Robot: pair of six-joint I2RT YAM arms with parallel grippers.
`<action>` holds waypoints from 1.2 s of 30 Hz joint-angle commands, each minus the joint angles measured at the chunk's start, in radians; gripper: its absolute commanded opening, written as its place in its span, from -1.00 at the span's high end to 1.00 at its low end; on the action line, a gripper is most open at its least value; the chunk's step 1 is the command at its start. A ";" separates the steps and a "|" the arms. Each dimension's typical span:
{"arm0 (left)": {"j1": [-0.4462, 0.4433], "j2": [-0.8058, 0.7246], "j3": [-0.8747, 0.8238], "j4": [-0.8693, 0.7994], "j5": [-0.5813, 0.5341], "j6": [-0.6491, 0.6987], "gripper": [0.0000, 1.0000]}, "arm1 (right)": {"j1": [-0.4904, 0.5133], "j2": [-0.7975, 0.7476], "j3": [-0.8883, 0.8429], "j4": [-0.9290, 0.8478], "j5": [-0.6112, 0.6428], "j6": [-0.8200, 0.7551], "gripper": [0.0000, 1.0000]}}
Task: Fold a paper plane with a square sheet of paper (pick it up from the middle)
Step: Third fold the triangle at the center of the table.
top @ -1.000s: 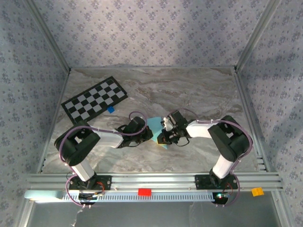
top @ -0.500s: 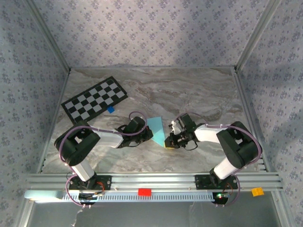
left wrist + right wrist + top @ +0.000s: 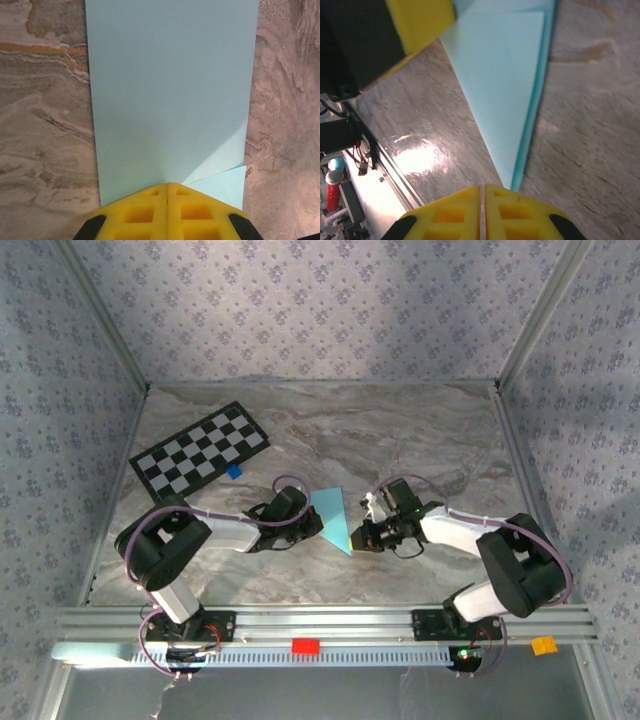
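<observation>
Workspace for paper folding, seen from above and from both wrists. A thin light sky-blue sheet of paper [image 3: 333,517], partly folded into a tapering wedge whose point faces the near edge, lies flat near the middle of the grey-veined marble table [image 3: 420,430], between the two arms. The left gripper [image 3: 313,525] sits at the wedge's left border. In the left wrist view its yellow fingers [image 3: 150,197] are pressed together with no gap along the seam, and their tips meet the near edge of the sheet (whether they bear down on it or merely touch cannot be told). A small folded flap [image 3: 220,182] shows just to the right of them. The right gripper [image 3: 358,537] meets the wedge's narrow point from the right. In the right wrist view its yellow fingers [image 3: 510,197] are slightly apart, with a narrow gap between them, and the layered point of the paper ends right at their tips, with two stacked edges visible along its right side. A black-and-white checkerboard card [image 3: 200,452] lies at the far left of the table, well apart from the sheet. A tiny dark-blue block [image 3: 234,472] sits just beside the card's near-right edge.
</observation>
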 commanded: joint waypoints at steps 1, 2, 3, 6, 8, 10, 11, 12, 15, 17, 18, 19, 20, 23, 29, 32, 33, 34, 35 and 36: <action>0.008 0.031 -0.008 -0.134 -0.027 0.026 0.96 | 0.024 0.022 0.034 0.000 -0.039 0.022 0.77; 0.007 0.031 -0.006 -0.136 -0.027 0.027 0.96 | 0.033 0.038 0.041 -0.001 -0.038 0.019 0.76; 0.008 0.031 -0.006 -0.136 -0.027 0.026 0.96 | 0.039 0.053 0.045 -0.006 -0.033 0.019 0.76; 0.008 0.031 -0.002 -0.140 -0.025 0.030 0.96 | 0.045 0.096 0.049 -0.036 0.004 0.014 0.76; 0.008 0.031 -0.002 -0.142 -0.025 0.031 0.96 | 0.037 0.107 0.034 -0.048 0.043 0.005 0.77; 0.008 0.031 0.000 -0.144 -0.025 0.037 0.96 | 0.025 0.108 0.015 -0.058 0.053 -0.005 0.77; 0.008 0.031 -0.001 -0.143 -0.026 0.036 0.96 | 0.017 0.105 0.003 -0.060 0.045 -0.007 0.77; 0.008 0.031 -0.002 -0.144 -0.025 0.036 0.96 | 0.014 0.097 -0.006 -0.063 0.041 -0.008 0.77; 0.007 0.032 0.000 -0.143 -0.024 0.038 0.96 | 0.007 0.047 -0.014 -0.084 0.048 -0.004 0.77; 0.007 0.031 0.001 -0.143 -0.023 0.039 0.96 | 0.006 0.013 -0.001 -0.096 0.049 -0.001 0.77; 0.008 0.031 0.002 -0.144 -0.022 0.040 0.96 | 0.006 0.002 0.008 -0.100 0.048 0.001 0.77; 0.008 0.031 0.003 -0.143 -0.020 0.042 0.96 | 0.006 -0.006 0.021 -0.101 0.048 0.007 0.77; 0.006 0.031 0.004 -0.144 -0.020 0.044 0.96 | 0.007 -0.010 0.033 -0.099 0.048 0.014 0.77; 0.007 0.027 0.009 -0.145 -0.016 0.052 0.96 | 0.009 -0.007 0.057 -0.057 0.041 0.050 0.77; 0.005 0.029 0.020 -0.145 0.000 0.075 0.96 | 0.023 0.062 0.111 -0.007 0.026 0.096 0.78; 0.005 0.024 0.022 -0.156 0.002 0.082 0.97 | 0.033 0.099 0.133 0.006 0.026 0.108 0.79; 0.004 0.022 0.020 -0.156 0.001 0.080 0.97 | 0.034 0.108 0.134 0.013 0.025 0.116 0.80; 0.004 0.019 0.018 -0.157 0.002 0.079 0.97 | 0.036 0.123 0.138 0.025 0.022 0.125 0.80; 0.004 0.014 0.016 -0.158 -0.002 0.077 0.97 | 0.040 0.135 0.143 0.039 0.012 0.132 0.81; 0.004 0.011 0.012 -0.157 -0.005 0.076 0.97 | 0.044 0.147 0.146 0.048 0.008 0.134 0.81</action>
